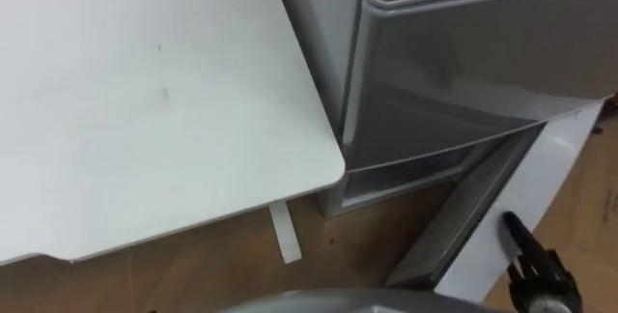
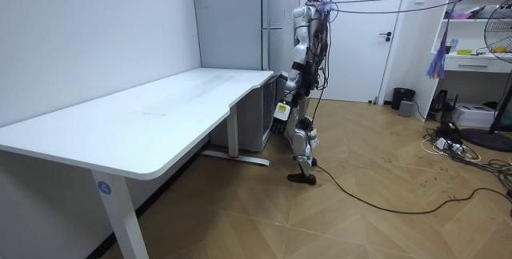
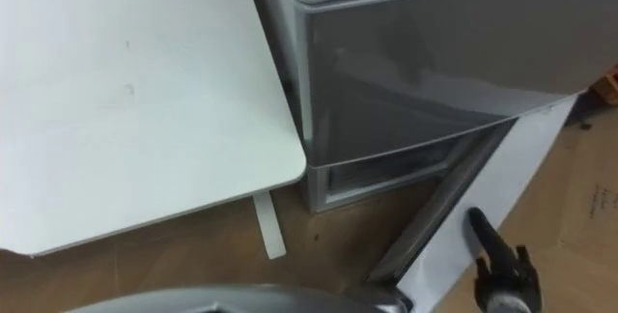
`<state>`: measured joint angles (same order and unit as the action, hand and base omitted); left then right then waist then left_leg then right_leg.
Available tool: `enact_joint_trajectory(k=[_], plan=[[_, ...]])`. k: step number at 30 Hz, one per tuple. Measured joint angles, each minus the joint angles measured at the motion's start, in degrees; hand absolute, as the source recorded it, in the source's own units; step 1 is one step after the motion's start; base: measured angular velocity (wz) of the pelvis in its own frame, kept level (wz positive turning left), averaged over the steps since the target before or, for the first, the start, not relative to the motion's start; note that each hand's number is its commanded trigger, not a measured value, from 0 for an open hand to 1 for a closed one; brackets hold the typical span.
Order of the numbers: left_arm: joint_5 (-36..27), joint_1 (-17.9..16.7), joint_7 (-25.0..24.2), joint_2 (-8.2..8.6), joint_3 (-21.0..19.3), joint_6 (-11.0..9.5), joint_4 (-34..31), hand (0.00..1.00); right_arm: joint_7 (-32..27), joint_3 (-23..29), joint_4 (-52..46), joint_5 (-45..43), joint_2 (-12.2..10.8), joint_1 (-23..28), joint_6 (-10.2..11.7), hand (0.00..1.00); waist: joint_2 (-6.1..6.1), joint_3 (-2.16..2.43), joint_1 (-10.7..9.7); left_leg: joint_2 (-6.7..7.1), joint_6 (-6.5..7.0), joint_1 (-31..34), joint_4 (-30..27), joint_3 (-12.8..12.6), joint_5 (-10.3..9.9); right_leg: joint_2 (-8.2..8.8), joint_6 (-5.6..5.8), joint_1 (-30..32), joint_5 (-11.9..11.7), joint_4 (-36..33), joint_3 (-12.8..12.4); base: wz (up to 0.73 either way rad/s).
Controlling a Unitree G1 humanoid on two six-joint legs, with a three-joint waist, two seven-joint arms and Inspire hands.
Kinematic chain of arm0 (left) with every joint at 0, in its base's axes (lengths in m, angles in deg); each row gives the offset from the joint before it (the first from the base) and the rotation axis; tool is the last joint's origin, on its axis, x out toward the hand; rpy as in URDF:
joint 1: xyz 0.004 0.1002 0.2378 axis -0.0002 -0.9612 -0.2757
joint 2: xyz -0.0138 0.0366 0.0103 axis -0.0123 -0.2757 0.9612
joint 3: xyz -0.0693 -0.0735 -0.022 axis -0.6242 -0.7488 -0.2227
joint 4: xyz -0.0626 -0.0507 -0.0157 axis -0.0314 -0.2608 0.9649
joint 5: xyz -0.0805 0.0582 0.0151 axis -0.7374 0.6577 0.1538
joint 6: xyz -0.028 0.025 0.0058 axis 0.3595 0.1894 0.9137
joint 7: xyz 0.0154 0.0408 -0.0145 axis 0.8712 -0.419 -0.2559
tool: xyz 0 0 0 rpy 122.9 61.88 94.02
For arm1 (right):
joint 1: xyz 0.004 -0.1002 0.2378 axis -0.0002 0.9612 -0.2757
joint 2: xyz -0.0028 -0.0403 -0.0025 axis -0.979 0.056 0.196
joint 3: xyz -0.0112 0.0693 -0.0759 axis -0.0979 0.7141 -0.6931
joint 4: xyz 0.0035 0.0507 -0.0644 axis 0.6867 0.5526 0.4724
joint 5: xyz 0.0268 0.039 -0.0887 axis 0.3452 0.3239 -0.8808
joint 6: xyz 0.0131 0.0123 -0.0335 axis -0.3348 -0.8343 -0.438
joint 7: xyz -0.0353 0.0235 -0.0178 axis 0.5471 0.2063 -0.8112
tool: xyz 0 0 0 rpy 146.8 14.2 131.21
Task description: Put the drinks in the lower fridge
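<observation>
**Currently: lower fridge door ajar, right hand at its top edge**

You see the robot standing on the wooden floor (image 2: 376, 219) at the end of the white worktop (image 1: 145, 110), facing the grey fridge (image 2: 232, 19). The lower fridge door (image 1: 555, 158) is swung partly open, with its white top edge showing to the robot. A narrow gap into the lower compartment (image 1: 410, 170) shows beneath the grey door above (image 1: 483, 71). The right hand (image 1: 543, 272) sits at that top edge, its fingers (image 1: 515, 228) extended straight and grasping nothing.
</observation>
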<state>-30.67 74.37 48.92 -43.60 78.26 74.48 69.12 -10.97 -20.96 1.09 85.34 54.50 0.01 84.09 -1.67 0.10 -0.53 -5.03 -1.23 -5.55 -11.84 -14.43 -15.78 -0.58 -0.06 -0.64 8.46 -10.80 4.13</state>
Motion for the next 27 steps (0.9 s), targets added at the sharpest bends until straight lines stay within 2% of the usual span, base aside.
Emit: enact_joint_trajectory(k=[4,6,10,12,19,27], plan=[[0.48,-0.98,-0.01,0.00,2.15,-0.04,-0.20,0.00,-1.28,-5.03,-1.86,-2.31,0.32,0.32,1.11,0.00,0.09,0.00,2.42,0.37,0.01,0.20,-0.02,-0.78,0.02,-0.36,0.03,1.52,-0.04,0.02,-1.80,-0.23],[0.45,-1.12,0.06,-0.02,4.72,0.15,-0.24,0.00,-1.38,-6.86,-2.27,-2.77,0.71,0.24,1.41,0.00,0.11,0.23,2.32,0.42,0.05,1.05,-0.12,-0.68,0.04,-0.34,0.06,2.34,-0.22,-0.18,-1.88,-0.09],[0.47,0.00,0.19,-0.07,6.15,0.71,0.11,0.00,-2.18,-8.97,-2.11,-3.36,0.60,-1.12,1.78,0.00,0.54,-0.03,2.50,0.44,0.07,1.88,-0.44,-0.23,0.05,-0.46,-0.05,3.78,-0.38,-1.04,-2.22,-0.19],[0.43,1.84,0.82,-0.29,7.44,1.23,0.90,0.00,-2.21,-9.71,-1.82,-4.02,0.52,-1.97,1.94,0.00,0.44,-0.35,2.35,0.62,0.07,2.02,-0.29,1.19,0.05,-0.56,-0.06,3.67,-0.67,-0.86,-2.33,-0.17],[0.38,4.03,2.71,-0.67,10.48,2.52,1.13,0.00,-4.44,-13.28,-2.17,-3.12,0.82,-2.37,3.16,0.00,0.42,-0.38,2.35,0.75,0.07,1.85,0.21,2.53,0.05,-0.75,-0.05,3.91,-0.70,-0.82,-2.38,-0.04],[0.40,5.29,4.99,-0.70,13.29,2.46,0.89,0.00,-5.57,-13.93,-2.07,-3.09,0.72,-2.78,3.60,0.00,0.49,-0.37,2.14,0.81,0.14,2.30,0.25,2.99,0.09,-0.68,-0.10,4.30,-0.76,-0.81,-2.22,0.00]])
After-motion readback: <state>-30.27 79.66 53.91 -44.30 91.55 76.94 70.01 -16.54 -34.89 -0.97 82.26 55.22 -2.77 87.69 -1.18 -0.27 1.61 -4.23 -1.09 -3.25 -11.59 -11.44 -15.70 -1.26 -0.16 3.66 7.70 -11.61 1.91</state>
